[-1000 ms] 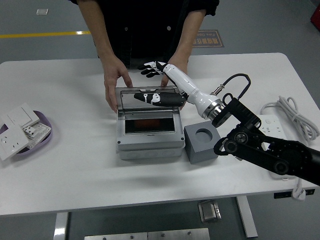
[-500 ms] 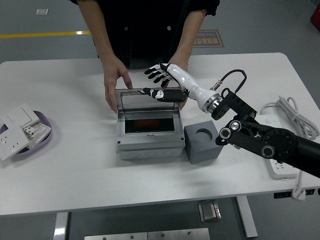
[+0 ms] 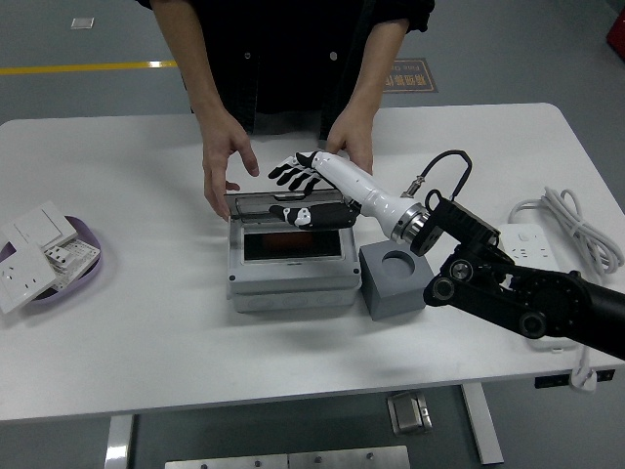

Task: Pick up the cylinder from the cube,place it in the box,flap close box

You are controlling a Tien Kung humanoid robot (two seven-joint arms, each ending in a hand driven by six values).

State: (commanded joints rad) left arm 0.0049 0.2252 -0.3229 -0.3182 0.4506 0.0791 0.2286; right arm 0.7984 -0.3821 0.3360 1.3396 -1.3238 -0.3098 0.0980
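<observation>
**Operator:** What had changed over the last second?

**Technician:** The transparent lid (image 3: 283, 204) of the box (image 3: 291, 259) had dropped from near upright to a low tilt. The right hand (image 3: 296, 173) had moved lower over it. The person's right-side hand had lifted off the box edge.

**Operator:** State of the right hand?

**Technician:** Fingers were spread flat and gripped nothing, lying on or just above the lid's upper edge; contact could not be confirmed. Its reflection showed in the lid. The left arm was outside the view.

**Operator:** Location of the cylinder?

**Technician:** It was not distinguishable. The cube (image 3: 395, 281), touching or just beside the box's right side, showed only an empty round recess on top. A dark reddish area appeared through the box window; its identity could not be determined.

**Operator:** Other items?

**Technician:** The person's right-side hand (image 3: 352, 142) hovered behind the box. A purple tray (image 3: 82, 276) of white switch plates (image 3: 37, 242) sat at the left of the table (image 3: 176, 352), a white power strip (image 3: 543, 256) with its cable at the right.
</observation>
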